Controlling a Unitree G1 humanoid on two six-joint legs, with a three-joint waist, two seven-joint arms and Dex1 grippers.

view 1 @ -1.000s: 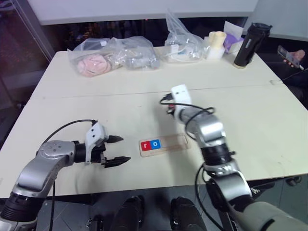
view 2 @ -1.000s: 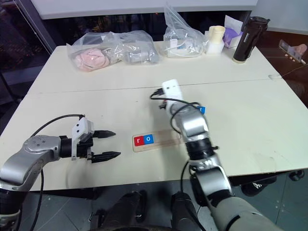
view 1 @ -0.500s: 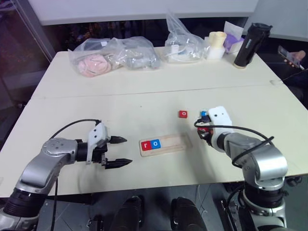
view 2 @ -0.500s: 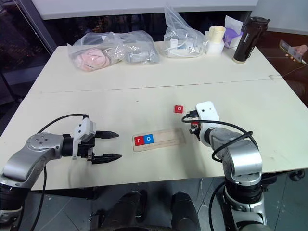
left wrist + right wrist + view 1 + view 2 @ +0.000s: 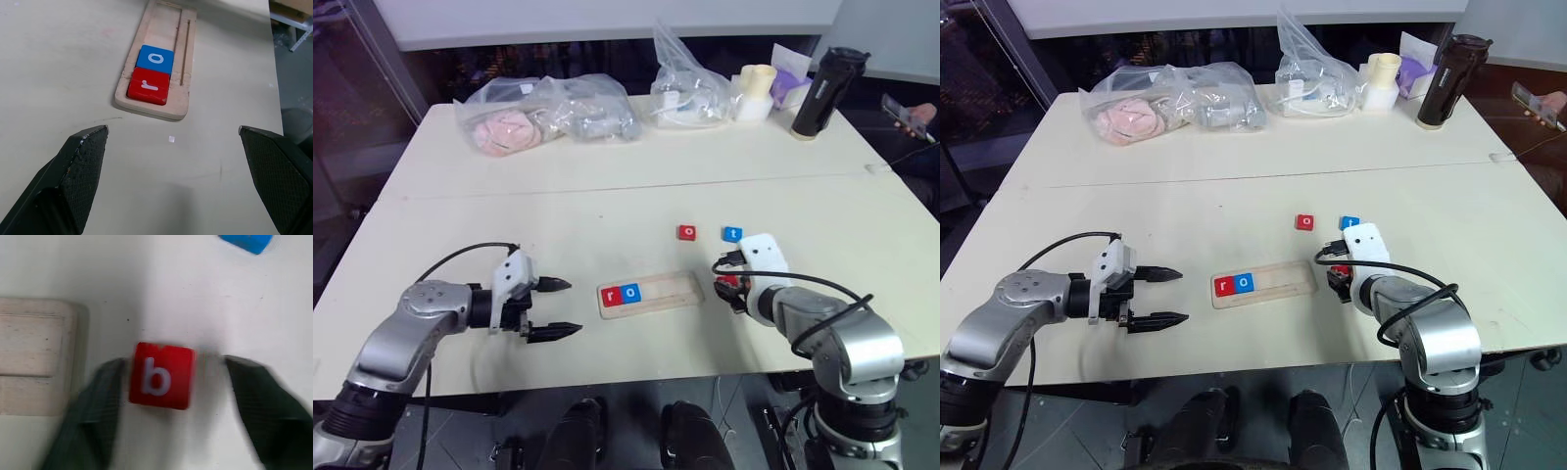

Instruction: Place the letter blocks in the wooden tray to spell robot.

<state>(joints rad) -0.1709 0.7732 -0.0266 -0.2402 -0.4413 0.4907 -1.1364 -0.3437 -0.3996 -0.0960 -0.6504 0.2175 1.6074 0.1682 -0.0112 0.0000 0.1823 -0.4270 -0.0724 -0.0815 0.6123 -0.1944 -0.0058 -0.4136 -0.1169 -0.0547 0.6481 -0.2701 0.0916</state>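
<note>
The wooden tray (image 5: 666, 289) lies near the table's front, with a red "r" block (image 5: 611, 295) and a blue "o" block (image 5: 629, 292) side by side at its left end. A red "o" block (image 5: 687, 232) and a blue "t" block (image 5: 732, 234) lie on the table beyond the tray's right end. Just right of the tray, a red "b" block (image 5: 160, 375) rests flat on the table. My right gripper (image 5: 733, 288) is open astride it, its fingers (image 5: 93, 421) spread on either side. Left of the tray, my left gripper (image 5: 551, 308) stands wide open and empty, pointing at the tray (image 5: 177, 100).
Clear plastic bags (image 5: 543, 113) with soft items, a cream cup (image 5: 754, 88) and a black bottle (image 5: 818, 93) stand along the table's far edge. A person's hand with a phone (image 5: 906, 116) shows at the far right. The table's front edge runs just below both grippers.
My right arm drew back and to the right, from beyond the tray to beside its right end. Its gripper then opened, letting go of the red "b" block. The left arm stayed still.
</note>
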